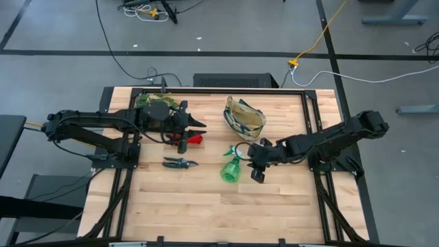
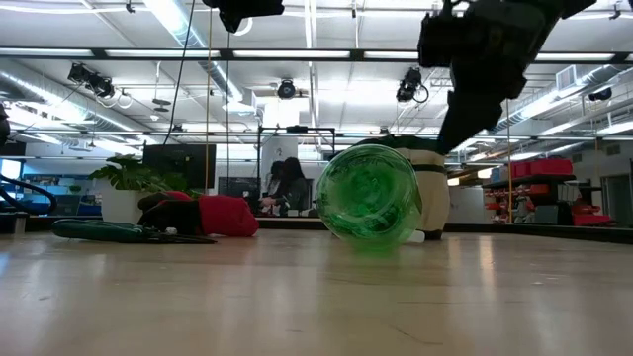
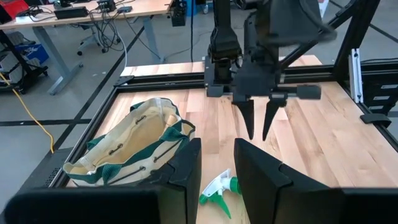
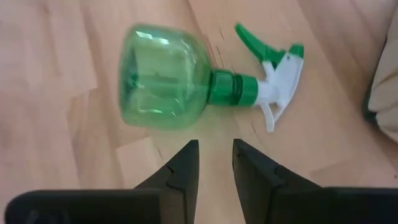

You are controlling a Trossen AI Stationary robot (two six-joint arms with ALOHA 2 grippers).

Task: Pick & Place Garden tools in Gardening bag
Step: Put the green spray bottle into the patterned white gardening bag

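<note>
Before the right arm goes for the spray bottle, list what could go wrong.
1. The spray bottle lies on its side on bare wood; its round body could roll away when touched.
2. The right gripper hovers beside it with narrowly parted jaws, likely too narrow for the body; the neck looks safer.
3. The left gripper waits close to the gardening bag; the arms might crowd each other there.

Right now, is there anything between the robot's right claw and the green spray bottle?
No. In the right wrist view only bare wood lies between the right gripper and the spray bottle, which lies on its side on the table.
</note>
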